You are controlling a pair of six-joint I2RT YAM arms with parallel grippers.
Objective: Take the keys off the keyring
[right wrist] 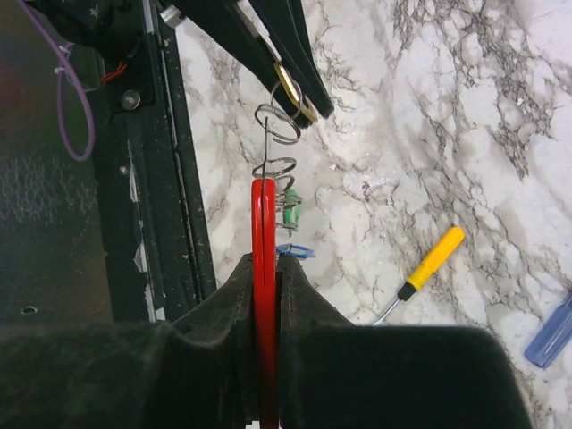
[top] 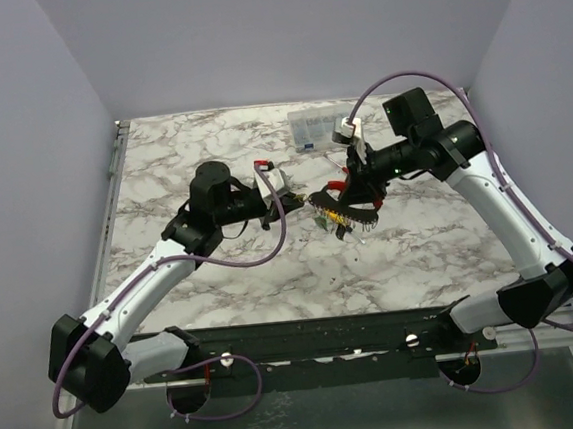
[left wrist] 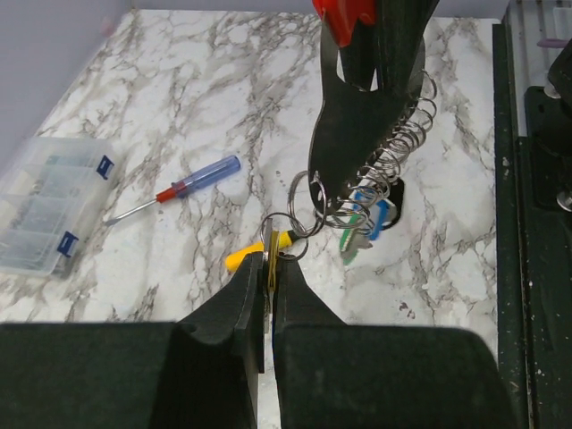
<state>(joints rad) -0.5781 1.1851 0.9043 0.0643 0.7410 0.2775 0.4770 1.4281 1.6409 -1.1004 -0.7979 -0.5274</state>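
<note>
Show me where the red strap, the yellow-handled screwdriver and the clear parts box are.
red strap (right wrist: 264, 228): right wrist view, middle of the band.
yellow-handled screwdriver (right wrist: 436, 259): right wrist view, middle of the handle.
clear parts box (left wrist: 46, 207): left wrist view, centre of the lid.

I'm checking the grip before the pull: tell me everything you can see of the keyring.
The keyring is held off the marble table: thin silvery metal rings in a row along the edge of a black curved plate, plus a wire coil and a red strap. The right claw is shut on the strap; the left claw is shut on a brass-coloured key on the end ring. A green-headed key and a blue-headed key dangle near the coil.
</note>
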